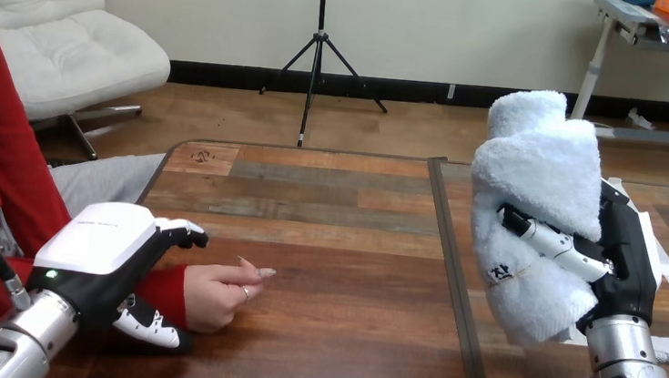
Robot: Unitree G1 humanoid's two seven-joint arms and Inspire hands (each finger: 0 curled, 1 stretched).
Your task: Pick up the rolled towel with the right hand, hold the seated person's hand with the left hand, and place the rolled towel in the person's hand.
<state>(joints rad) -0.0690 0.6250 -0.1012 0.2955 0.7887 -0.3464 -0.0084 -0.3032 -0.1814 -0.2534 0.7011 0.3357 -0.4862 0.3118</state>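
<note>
Right hand (621,269) is gripping the rolled towel (538,170), fingers wrapping across the front of the roll, and is holding it clear of the table (347,208), over the section right of the seam (451,272). The roll's long axis is standing roughly upright, with its top leaning a little toward the view's left, and both ends are sticking out past the hand. Left hand (106,251) is sitting low at the view's left, at the person's wrist and touching the red sleeve. I'm not able to tell whether it is actually clasping the wrist or just resting against it. The person's hand (217,293) is lying on the wood just beyond the left hand, loosely curled, with one finger pointing toward the towel and the palm not facing up. I'm judging the pick as done and the hold as unconfirmed. The key relation: the person's hand is lying to the towel's left and lower, well apart, across the seam, with the left hand far nearer to it than the right. So I'm expecting a leftward and downward carry, and I'm thinking the upright roll needs laying over so that it lands across the palm. The palm needs opening first.
</note>
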